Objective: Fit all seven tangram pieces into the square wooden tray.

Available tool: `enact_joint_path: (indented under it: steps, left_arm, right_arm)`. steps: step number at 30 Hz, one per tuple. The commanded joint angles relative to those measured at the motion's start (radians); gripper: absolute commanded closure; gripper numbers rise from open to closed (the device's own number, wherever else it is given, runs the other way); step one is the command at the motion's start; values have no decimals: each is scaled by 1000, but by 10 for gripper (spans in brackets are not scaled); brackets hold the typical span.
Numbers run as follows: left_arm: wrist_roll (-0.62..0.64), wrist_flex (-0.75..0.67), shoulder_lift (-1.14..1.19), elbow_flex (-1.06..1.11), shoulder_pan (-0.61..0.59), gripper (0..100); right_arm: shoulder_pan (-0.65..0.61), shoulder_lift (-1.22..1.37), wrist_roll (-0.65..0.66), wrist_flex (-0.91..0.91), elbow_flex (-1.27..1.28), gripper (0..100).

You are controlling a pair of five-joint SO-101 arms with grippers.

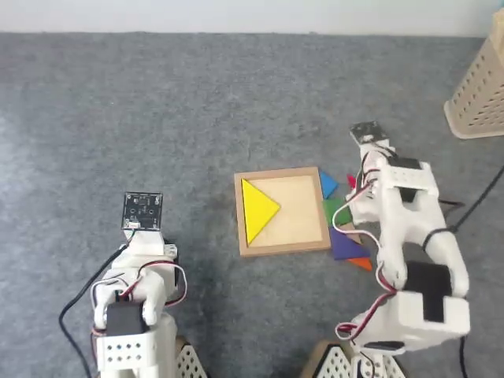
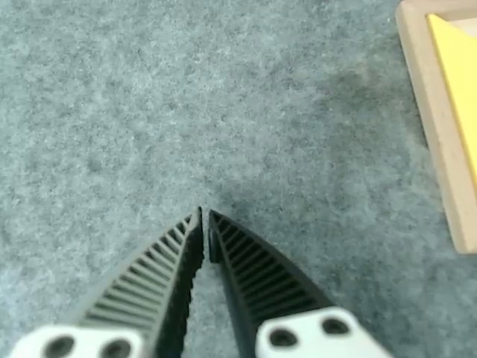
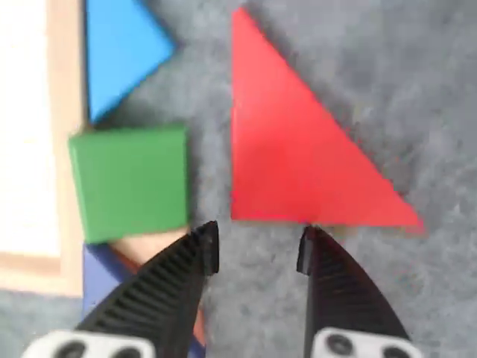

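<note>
Surface: grey, short-pile felt-like table covering (image 1: pixel 157 118), matte and fibrous.

Arms: white plastic left arm (image 1: pixel 134 291) stands well apart from the tray, over bare covering. White plastic right arm (image 1: pixel 409 236) extends over the loose pieces on the tray's far side from the left arm.

Beige perforated plastic basket (image 1: pixel 480 87) sits at the table's far corner.

Square wooden tray (image 1: pixel 287 247): pale, smooth, with a raised rim, near the table's middle. Large yellow triangle (image 1: pixel 257 210), flat and glossy, lies inside it, long edge along the rim nearest the left arm.

Outside the tray:
- large red triangle (image 3: pixel 291 164), smooth, flat on the covering;
- dark blue-purple flat piece (image 1: pixel 345 244), shape partly hidden under the arm;
- green square (image 3: pixel 130 183), against the tray's outer rim;
- small blue triangle (image 3: pixel 119 48), just beside the rim, near the green square;
- small orange piece (image 1: pixel 361 263), only a corner visible.

Left gripper (image 2: pixel 206 224): black ribbed fingers together, tips almost meeting, over bare covering.

Right gripper (image 3: pixel 258 246): black ribbed fingers apart, holding nothing, tips just beside the red triangle's edge.
</note>
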Motion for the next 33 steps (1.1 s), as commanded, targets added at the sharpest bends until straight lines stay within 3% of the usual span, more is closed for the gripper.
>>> enact_joint_path:
  steps: [1, 7, 20, 26, 33]
  left_arm:
    - [8, 2, -15, -12, 3, 988]
    - [8, 2, -15, -12, 3, 988]
    - [8, 2, -15, -12, 3, 988]
    - [8, 2, -15, -12, 3, 988]
    - [8, 2, -15, -12, 3, 988]
  right_arm:
    - [-15, 64, -44, -15, -126, 825]
    - [-16, 176, 5, 77, -270, 822]
    - [-30, 58, 663, 369, -474, 819]
    - [-12, 229, 770, 407, -624, 685]
    - [10, 374, 879, 410, -717, 670]
